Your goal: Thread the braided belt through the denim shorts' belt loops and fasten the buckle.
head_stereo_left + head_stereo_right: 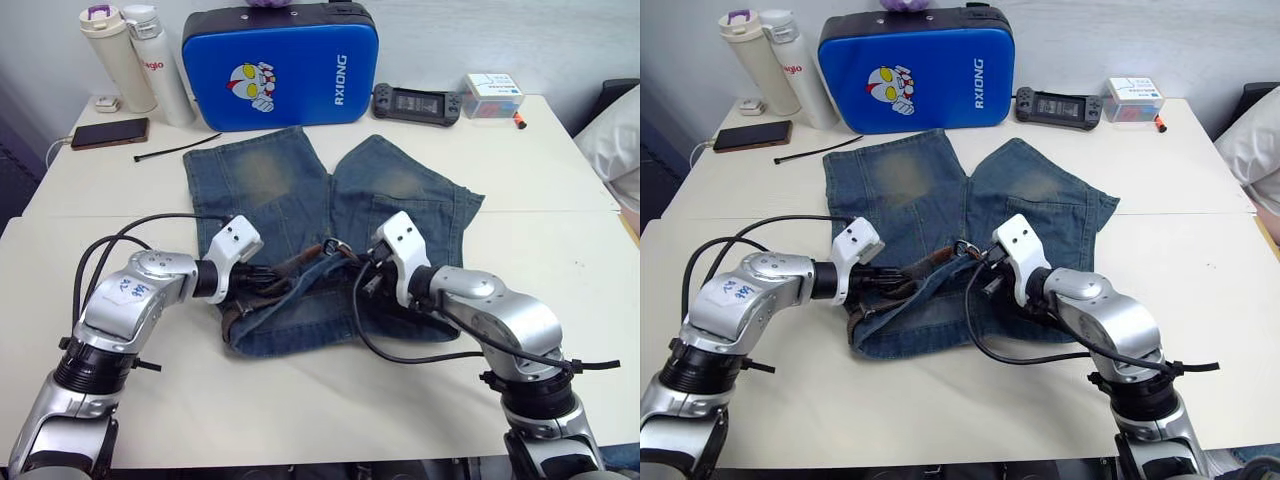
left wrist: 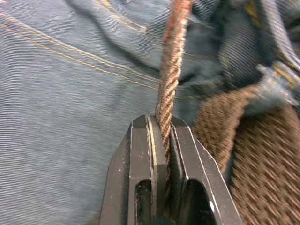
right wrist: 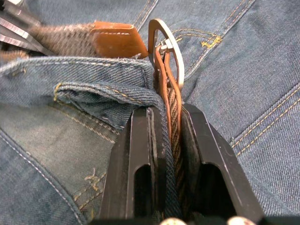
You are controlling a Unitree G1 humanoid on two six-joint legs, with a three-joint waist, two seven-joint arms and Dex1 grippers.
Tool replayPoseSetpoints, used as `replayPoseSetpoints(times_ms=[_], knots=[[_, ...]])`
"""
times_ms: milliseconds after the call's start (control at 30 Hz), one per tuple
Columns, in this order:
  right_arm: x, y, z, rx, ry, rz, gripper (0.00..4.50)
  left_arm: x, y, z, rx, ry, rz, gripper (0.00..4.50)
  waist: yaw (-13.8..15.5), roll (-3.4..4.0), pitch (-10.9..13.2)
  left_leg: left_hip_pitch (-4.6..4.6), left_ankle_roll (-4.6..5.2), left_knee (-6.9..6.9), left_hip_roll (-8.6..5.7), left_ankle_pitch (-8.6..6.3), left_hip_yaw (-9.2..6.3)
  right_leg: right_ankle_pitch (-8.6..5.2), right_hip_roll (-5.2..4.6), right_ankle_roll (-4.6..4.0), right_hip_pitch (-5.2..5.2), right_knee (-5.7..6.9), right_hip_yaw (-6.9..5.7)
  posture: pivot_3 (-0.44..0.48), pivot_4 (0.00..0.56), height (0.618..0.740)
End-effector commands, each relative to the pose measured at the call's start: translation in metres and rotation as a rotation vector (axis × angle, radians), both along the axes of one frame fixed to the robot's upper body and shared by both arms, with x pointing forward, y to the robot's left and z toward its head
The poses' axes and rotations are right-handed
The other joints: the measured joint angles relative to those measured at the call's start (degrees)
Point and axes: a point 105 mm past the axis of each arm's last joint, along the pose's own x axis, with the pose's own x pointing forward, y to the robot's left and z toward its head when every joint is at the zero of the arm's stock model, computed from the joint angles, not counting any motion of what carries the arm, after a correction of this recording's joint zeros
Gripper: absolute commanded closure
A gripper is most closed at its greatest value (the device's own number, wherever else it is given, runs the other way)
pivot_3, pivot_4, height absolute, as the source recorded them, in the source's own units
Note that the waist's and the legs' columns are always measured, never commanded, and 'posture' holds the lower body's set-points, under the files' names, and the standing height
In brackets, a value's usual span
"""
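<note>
The denim shorts lie flat on the white table, legs pointing away toward the blue case, waistband bunched up nearest the robot. The left gripper has its jaws clamped tight on the braided belt, edge-on between the fingers. The right gripper is closed on the belt together with a fold of waistband denim, just behind the buckle, which stands tilted at the waistband's middle.
</note>
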Motion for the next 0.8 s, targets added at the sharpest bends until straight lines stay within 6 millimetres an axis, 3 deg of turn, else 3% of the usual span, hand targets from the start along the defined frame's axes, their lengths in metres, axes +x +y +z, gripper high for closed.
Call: replayPoseSetpoints(times_ms=[33,533,800], knots=[[-0.006,0.01,0.017,0.008,-0.079,0.047,4.34,-0.005,-0.015,0.007,-0.001,-0.032,-0.057,4.5,0.0,0.0,0.0,0.0,0.0,0.0,0.0,0.0,0.01,0.0,0.0,0.0,-0.01,0.0,0.0,0.0,0.15,0.725],[-0.015,0.019,0.014,-0.055,-0.083,0.151,4.34,-0.002,-0.039,0.011,-0.038,-0.046,-0.073,4.5,0.0,0.0,0.0,0.0,0.0,0.0,0.0,0.0,0.03,0.0,0.0,0.0,-0.02,0.0,0.01,0.0,0.15,0.725],[-0.023,0.015,0.012,-0.162,-0.117,0.265,4.34,-0.002,-0.069,0.017,-0.067,-0.063,-0.153,4.5,0.2,0.0,0.0,-0.01,0.01,0.01,-0.01,0.01,0.04,0.0,0.0,0.0,-0.01,-0.01,0.0,0.0,0.15,0.725]])
